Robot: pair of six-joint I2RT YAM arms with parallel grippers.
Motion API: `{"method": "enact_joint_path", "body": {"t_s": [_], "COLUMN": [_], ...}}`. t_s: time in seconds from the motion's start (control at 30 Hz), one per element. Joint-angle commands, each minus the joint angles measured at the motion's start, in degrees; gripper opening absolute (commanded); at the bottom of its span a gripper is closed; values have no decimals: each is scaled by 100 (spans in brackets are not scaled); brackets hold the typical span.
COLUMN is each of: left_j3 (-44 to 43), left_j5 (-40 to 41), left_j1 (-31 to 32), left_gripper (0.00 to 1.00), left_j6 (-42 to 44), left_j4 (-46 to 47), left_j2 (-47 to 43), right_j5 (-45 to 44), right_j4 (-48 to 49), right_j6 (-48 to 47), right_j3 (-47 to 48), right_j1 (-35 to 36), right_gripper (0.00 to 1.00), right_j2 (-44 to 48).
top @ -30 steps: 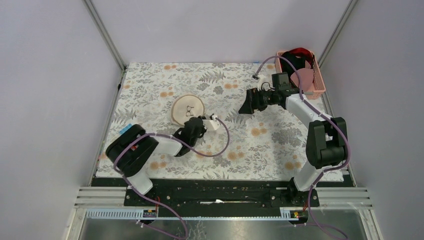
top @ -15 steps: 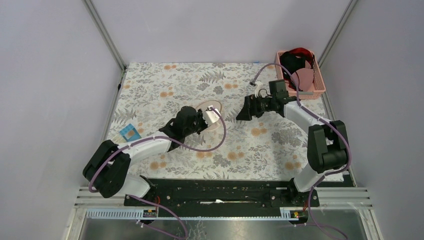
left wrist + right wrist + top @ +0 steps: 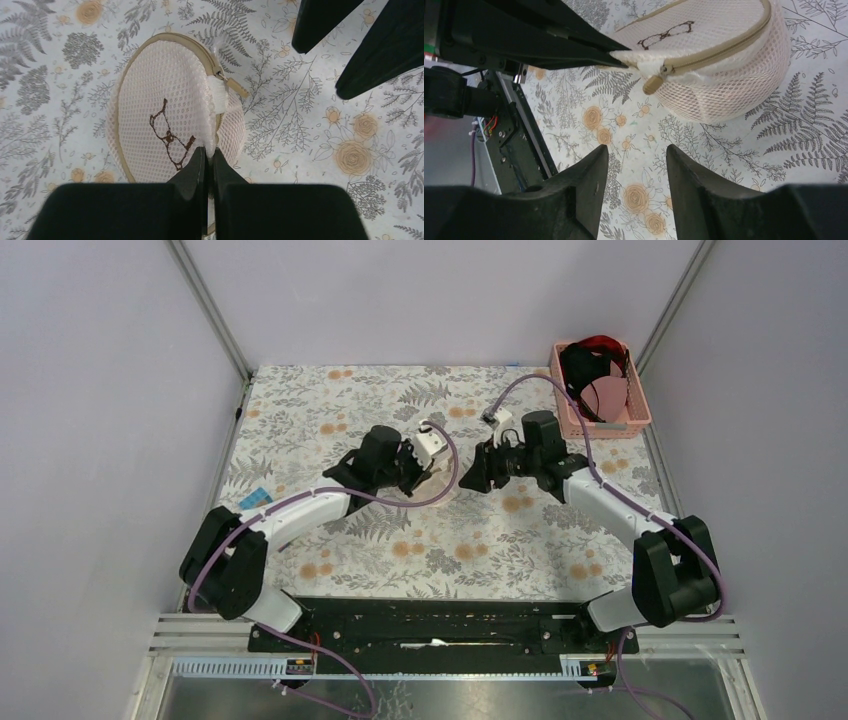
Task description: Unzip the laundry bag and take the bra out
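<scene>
The laundry bag (image 3: 165, 115) is a round cream mesh case with a tan zip and a dark line drawing. It is zipped shut and hangs tilted above the floral cloth. My left gripper (image 3: 209, 150) is shut on the white fabric tab at the bag's rim, just beside the tan zip pull (image 3: 240, 90). In the top view the left gripper (image 3: 438, 464) hides most of the bag. My right gripper (image 3: 636, 150) is open and empty, just short of the zip pull (image 3: 652, 85) and the bag (image 3: 724, 65). In the top view the right gripper (image 3: 472, 478) faces the left one. The bra is not in view.
A pink slatted basket (image 3: 640, 412) with black and red garments stands at the far right corner. A small blue card (image 3: 252, 498) lies on the cloth (image 3: 400, 550) at the left. The rail with the arm bases runs along the near edge.
My left gripper has carried the bag up and to the right, toward the table's middle. My right gripper has moved left and nearer, and now faces the bag's zip pull.
</scene>
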State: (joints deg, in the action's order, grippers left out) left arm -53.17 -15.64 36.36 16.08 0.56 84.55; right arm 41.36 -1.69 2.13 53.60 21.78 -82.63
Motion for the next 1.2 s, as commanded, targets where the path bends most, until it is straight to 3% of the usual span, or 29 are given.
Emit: {"method": "enact_joint_path", "body": {"t_s": [0.0,0.4,0.73,0.97,1.17], "left_j3": [-457,-659,-681,-576,-418], "left_j5": [-307,-584,-755,-895,-1025], "left_j1": [-6,-10,-6,-10,-103], "left_gripper": [0,0,0,0,0], "left_j6": [-427,-906,-996,-873,-756], "left_j4": [-544,-636,-609,-619,-592], "left_j2": [203,321,305,219,87], "right_j5": [-708,-1259,-1427,-1522,-1337], "right_j4": [477,1033,1103,1155,1020], "right_j6": [457,1447,1505,1363,1002], "right_j3": [45,-43,106,141,94], "right_j1": [239,489,581,581,580], "right_gripper": [51,50,45,30,0], "right_j2": [85,-146,-570,-617,-469]}}
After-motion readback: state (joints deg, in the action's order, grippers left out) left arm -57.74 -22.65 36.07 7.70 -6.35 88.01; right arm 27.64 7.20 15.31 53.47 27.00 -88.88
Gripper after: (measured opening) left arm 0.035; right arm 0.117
